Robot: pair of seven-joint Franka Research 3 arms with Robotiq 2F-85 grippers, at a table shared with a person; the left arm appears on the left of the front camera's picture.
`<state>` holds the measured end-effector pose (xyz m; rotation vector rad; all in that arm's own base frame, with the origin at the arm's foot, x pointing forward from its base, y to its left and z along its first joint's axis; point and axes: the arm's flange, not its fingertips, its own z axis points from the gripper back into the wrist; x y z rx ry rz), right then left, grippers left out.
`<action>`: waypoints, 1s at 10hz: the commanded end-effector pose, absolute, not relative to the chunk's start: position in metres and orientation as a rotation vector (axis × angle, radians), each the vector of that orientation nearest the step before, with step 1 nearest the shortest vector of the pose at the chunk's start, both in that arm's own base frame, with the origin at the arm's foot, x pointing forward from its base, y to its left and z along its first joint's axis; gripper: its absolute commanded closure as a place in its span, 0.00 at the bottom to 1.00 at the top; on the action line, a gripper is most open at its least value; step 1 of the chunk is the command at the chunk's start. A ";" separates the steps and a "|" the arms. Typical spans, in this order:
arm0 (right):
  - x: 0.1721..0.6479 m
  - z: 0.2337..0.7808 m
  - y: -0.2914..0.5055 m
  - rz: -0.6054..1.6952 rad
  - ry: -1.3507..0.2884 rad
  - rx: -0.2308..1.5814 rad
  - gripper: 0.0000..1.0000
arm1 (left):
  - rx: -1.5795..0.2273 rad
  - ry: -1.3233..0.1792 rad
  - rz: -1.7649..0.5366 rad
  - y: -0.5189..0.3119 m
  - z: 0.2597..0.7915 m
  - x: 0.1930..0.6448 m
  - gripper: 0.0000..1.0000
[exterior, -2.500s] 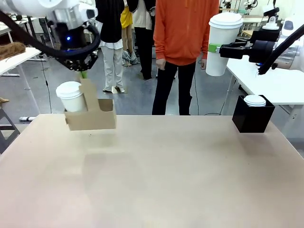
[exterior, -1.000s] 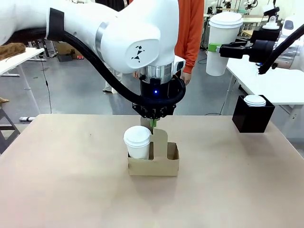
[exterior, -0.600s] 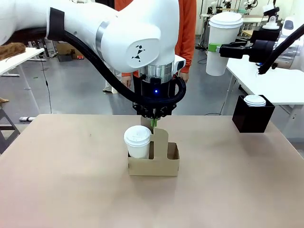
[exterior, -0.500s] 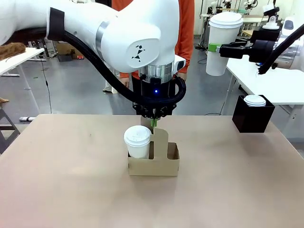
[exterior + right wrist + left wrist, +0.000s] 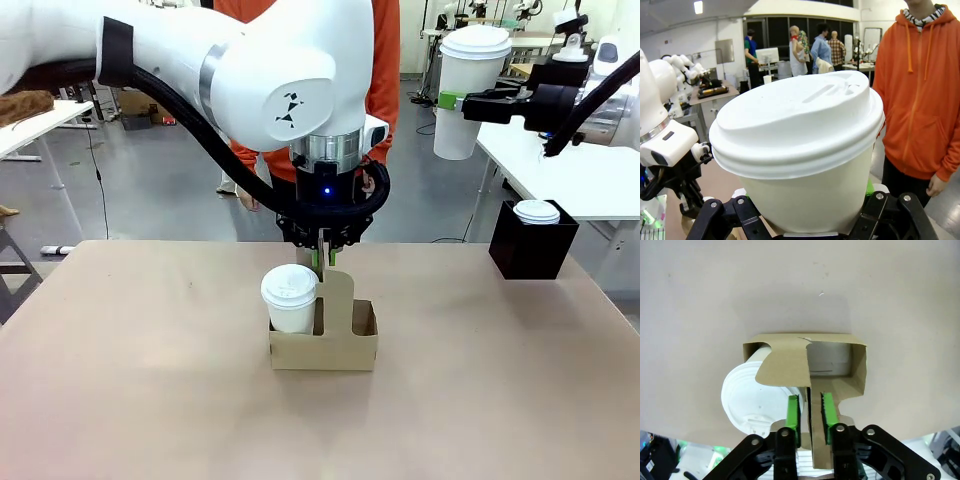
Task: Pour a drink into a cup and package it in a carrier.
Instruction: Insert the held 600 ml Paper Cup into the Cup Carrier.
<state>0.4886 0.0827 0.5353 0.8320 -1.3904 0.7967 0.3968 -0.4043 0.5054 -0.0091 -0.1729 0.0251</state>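
Jaws of left gripper (image 5: 810, 404) slightly parted, straddling carrier (image 5: 323, 352) handle panel; lidded cup (image 5: 290, 300) slotted just beside them. Right gripper (image 5: 455, 101) clamps second cup (image 5: 470, 75) between its jaws. Risk: one pad may drag panel on withdrawal, tipping carrier.

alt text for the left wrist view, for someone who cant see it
Looking down, the left gripper straddles the raised handle panel of a brown cardboard carrier on a beige table, green pads slightly apart. A white lidded cup fills one slot; the other is empty.
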 end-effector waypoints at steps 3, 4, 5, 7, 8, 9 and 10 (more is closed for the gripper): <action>0.528 0.516 0.098 0.957 -1.269 1.022 0.20 | -0.113 -0.158 -0.068 -0.372 0.553 0.396 0.15; 0.535 0.501 0.104 1.009 -1.249 1.083 0.20 | -0.149 -0.132 -0.135 -0.361 0.567 0.400 0.00; 0.534 0.487 0.111 1.075 -1.209 1.127 0.20 | -0.165 -0.107 -0.201 -0.345 0.577 0.404 0.00; 0.526 0.461 0.124 1.206 -1.158 1.247 0.20 | -0.230 -0.088 -0.391 -0.304 0.591 0.412 0.00; 0.524 0.444 0.129 1.289 -1.125 1.261 0.20 | -0.255 -0.117 -0.501 -0.275 0.593 0.415 0.00; 0.519 0.434 0.135 1.341 -1.086 1.292 0.20 | -0.296 -0.173 -0.582 -0.246 0.592 0.418 0.00; 0.514 0.427 0.139 1.387 -1.064 1.309 0.20 | -0.329 -0.224 -0.676 -0.223 0.592 0.416 0.00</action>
